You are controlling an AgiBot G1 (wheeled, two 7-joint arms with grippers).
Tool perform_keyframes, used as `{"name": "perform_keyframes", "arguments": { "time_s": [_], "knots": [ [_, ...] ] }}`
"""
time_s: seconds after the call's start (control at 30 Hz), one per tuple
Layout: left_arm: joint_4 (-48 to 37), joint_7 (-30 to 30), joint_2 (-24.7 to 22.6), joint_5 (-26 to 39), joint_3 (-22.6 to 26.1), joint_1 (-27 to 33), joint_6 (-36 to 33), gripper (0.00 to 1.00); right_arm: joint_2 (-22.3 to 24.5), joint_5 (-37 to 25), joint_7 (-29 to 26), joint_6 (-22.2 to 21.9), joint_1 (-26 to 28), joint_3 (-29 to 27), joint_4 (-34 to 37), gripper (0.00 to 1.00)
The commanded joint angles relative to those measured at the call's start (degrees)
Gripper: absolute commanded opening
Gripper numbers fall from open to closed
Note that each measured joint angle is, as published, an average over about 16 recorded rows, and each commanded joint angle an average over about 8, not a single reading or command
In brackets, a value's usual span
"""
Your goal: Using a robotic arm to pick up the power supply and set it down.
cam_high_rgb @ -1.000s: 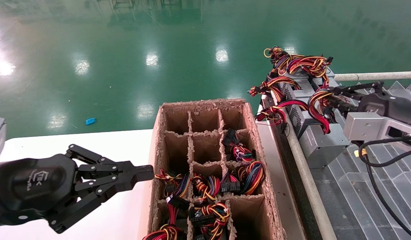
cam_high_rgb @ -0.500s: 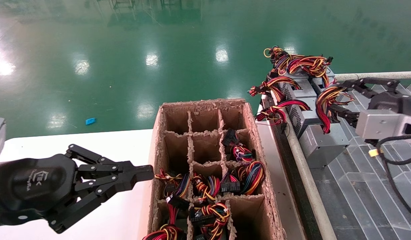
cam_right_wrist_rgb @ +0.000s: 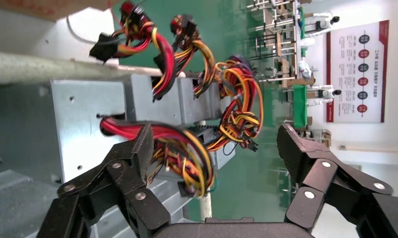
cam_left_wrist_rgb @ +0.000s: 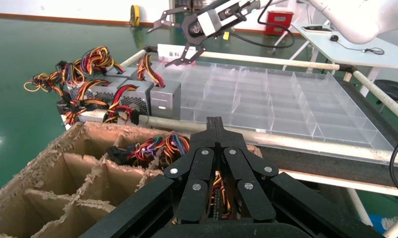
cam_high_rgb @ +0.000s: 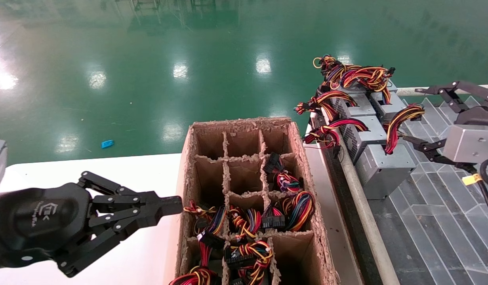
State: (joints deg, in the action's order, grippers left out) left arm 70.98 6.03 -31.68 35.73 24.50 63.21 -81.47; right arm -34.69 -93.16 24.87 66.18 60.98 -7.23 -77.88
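Note:
The power supply [cam_high_rgb: 382, 170] is a plain grey metal box lying on the clear tray at the right, nearest in a row of similar boxes. Its red, yellow and black wire bundle [cam_high_rgb: 398, 122] arches up from it. My right gripper [cam_high_rgb: 411, 114] stands open just right of the bundle, one finger above and one below, holding nothing. The right wrist view shows the box [cam_right_wrist_rgb: 83, 124] and the bundle [cam_right_wrist_rgb: 182, 158] hanging in front of the wide-apart fingers of the right gripper [cam_right_wrist_rgb: 214, 136]. My left gripper [cam_high_rgb: 176, 204] is shut and parked beside the cardboard box, also seen as left gripper [cam_left_wrist_rgb: 215, 124].
A cardboard box with dividers [cam_high_rgb: 244, 158] holds several coloured cable bundles. More grey boxes with mesh sides [cam_high_rgb: 349, 109] and tangled wires sit behind the power supply. A metal rail [cam_high_rgb: 363, 213] edges the clear compartment tray [cam_high_rgb: 426, 225]. A white table [cam_high_rgb: 109, 170] lies left.
My right gripper has opened wide and drawn back to the right, letting go of the wire bundle. The bundle now arches free over the box. The left arm has not moved.

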Motion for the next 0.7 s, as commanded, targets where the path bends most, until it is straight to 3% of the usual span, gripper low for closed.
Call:
{"name": "perform_keyframes", "arguments": {
  "time_s": [0.03,0.4,0.7],
  "knots": [
    [0.00,0.00,0.00,0.00,0.00,0.00,0.00,0.00,0.27,0.55,-0.84,0.55,0.24,-0.11,0.00,1.00],
    [0.00,0.00,0.00,0.00,0.00,0.00,0.00,0.00,-0.78,10.61,1.52,3.59,1.23,-3.17,0.06,1.00],
    [0.00,0.00,0.00,0.00,0.00,0.00,0.00,0.00,-0.71,16.31,-3.17,6.01,1.27,0.15,0.62,1.00]
  ]
}}
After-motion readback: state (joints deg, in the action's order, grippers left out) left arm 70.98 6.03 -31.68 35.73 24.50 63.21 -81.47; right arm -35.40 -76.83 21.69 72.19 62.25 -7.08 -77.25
